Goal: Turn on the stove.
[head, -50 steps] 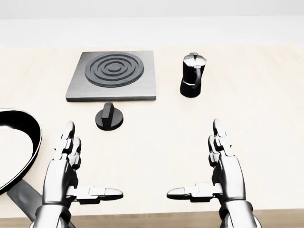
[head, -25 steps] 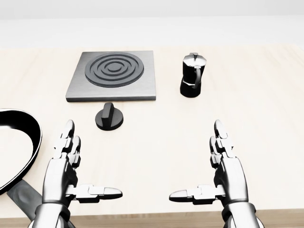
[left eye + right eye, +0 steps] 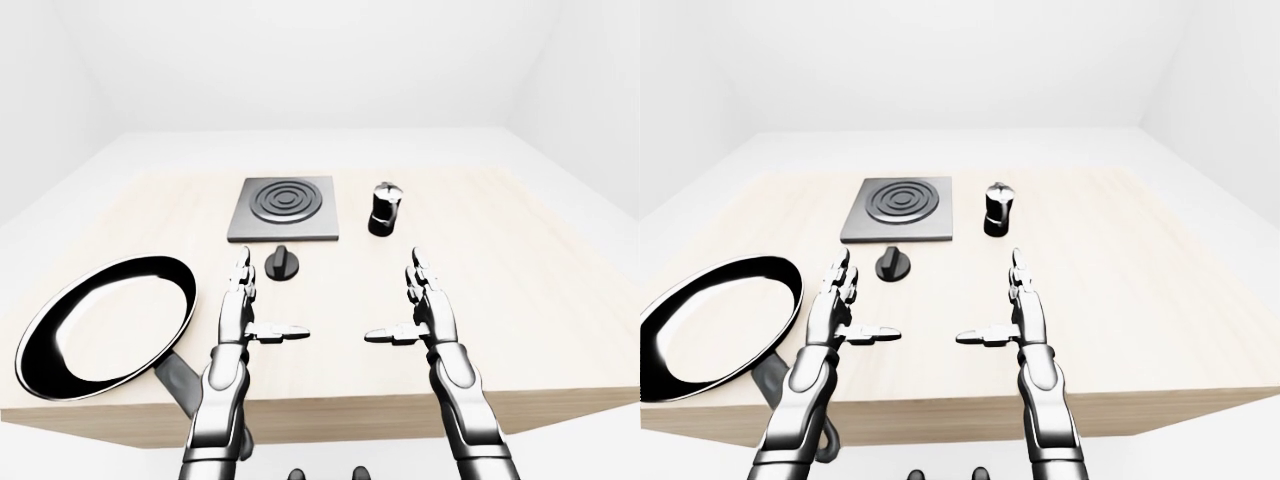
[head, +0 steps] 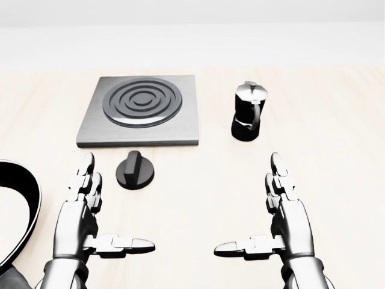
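Note:
A grey square stove plate [image 4: 139,111] with a dark ringed burner lies on the pale wooden table, upper left in the head view. Its round black knob [image 4: 135,172] with a raised bar sits just below the plate. My left hand [image 4: 99,226] is open, fingers up and thumb pointing right, below and left of the knob, apart from it. My right hand [image 4: 267,227] is open too, thumb pointing left, well to the right of the knob. Both hands are empty.
A black moka pot [image 4: 248,112] stands to the right of the stove plate. A large black frying pan [image 3: 105,325] lies at the table's left, its handle over the near edge. The table's near edge [image 3: 330,410] runs under my forearms.

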